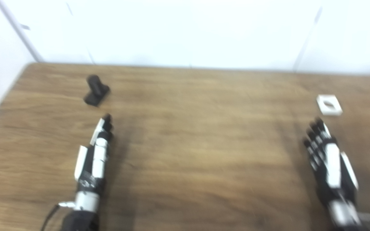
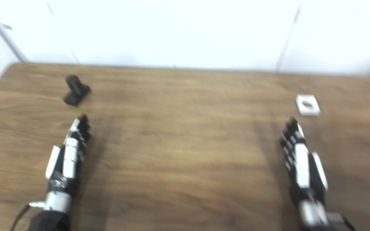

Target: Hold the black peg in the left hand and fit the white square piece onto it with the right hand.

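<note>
A wood-grain counter fills most of both views, its brown surface streaked with darker bands and bare except for two small parts. Behind its far edge stands a plain white wall with a few thin seams running down it; a slanted grey strip meets the counter's far left corner. Both pictures are blurred, so fine detail is lost.

The left hand lies low over the counter with its fingers stretched straight forward and close together, holding nothing. The black peg stands on the counter just beyond those fingertips and slightly to their left, apart from them; it seems to be a short post on a flat base, standing upright.

The right hand is also extended flat, fingers spread a little and empty. The white square piece, flat on the counter with a hole through its middle, sits just past those fingertips and a bit to their right, not touching them. The two parts are well apart, at opposite sides of the counter.

The right eye view shows more of the counter to the right of the right hand, plus a grey streak at the wall's far right; the left eye view shows more of the white wall to the left of the left hand.
</note>
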Controlling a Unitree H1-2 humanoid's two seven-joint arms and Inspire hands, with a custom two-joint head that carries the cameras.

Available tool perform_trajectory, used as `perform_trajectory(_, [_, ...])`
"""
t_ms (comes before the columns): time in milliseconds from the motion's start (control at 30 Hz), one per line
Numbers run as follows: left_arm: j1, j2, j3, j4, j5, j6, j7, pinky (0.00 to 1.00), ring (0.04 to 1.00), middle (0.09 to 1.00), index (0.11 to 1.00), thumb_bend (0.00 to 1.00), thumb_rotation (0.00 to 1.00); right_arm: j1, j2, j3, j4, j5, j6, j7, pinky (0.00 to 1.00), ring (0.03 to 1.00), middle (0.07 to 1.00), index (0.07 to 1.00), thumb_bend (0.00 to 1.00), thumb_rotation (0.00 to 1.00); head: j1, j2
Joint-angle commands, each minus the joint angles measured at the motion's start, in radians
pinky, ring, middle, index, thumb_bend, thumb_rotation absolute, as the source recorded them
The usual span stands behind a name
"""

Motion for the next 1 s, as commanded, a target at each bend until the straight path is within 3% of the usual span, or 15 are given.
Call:
perform_trajectory(0, [0.037,-0.025,-0.014,-0.016,0.019,-0.027,0.011,1.00,1.000,0.996,0.978,0.41,1.00,0.015,-0.009,-0.009,0.009,0.015,-0.024,0.005,1.00,1.000,1.000,1.000,0.49,1.00,0.017,-0.014])
perform_trajectory(133, [0.043,-0.026,-0.023,-0.011,0.023,-0.034,0.014,1.00,1.000,1.000,0.983,0.41,1.00,0.016,-0.013,-0.006,0.017,0.025,-0.028,0.011,1.00,1.000,1.000,1.000,0.53,1.00,0.023,-0.024])
perform_trajectory(267, [0.043,-0.028,-0.026,0.005,0.030,-0.048,0.019,1.00,1.000,1.000,0.985,0.41,1.00,0.018,-0.013,0.000,0.018,0.020,-0.022,0.010,1.00,1.000,1.000,1.000,0.52,1.00,0.033,-0.052])
perform_trajectory(567, [0.040,-0.022,-0.027,0.045,0.033,-0.080,0.024,1.00,1.000,0.998,0.976,0.41,1.00,0.019,-0.011,0.004,0.029,0.026,-0.016,0.013,1.00,1.000,1.000,1.000,0.52,1.00,0.027,-0.075])
perform_trajectory(733, [0.041,-0.015,-0.026,0.034,0.109,-0.057,0.056,1.00,0.996,0.988,0.969,0.46,0.90,0.021,-0.009,0.005,0.032,0.030,-0.015,0.013,1.00,1.000,1.000,1.000,0.54,1.00,0.015,-0.086])
perform_trajectory(767, [0.041,-0.015,-0.025,0.029,0.120,-0.053,0.061,1.00,0.990,0.982,0.960,0.48,0.82,0.021,-0.008,0.004,0.033,0.033,-0.016,0.013,1.00,1.000,1.000,1.000,0.52,1.00,0.013,-0.087])
perform_trajectory(833, [0.040,-0.017,-0.020,0.018,0.142,-0.045,0.074,1.00,0.982,0.977,0.951,0.49,0.76,0.022,-0.007,0.006,0.034,0.030,-0.016,0.011,1.00,1.000,1.000,1.000,0.52,1.00,0.013,-0.095])
perform_trajectory(967, [0.039,-0.012,-0.018,-0.014,0.199,-0.010,0.097,0.94,0.953,0.961,0.936,0.48,0.72,0.022,-0.005,0.004,0.044,0.035,-0.023,0.011,1.00,1.000,1.000,1.000,0.52,1.00,0.008,-0.100])
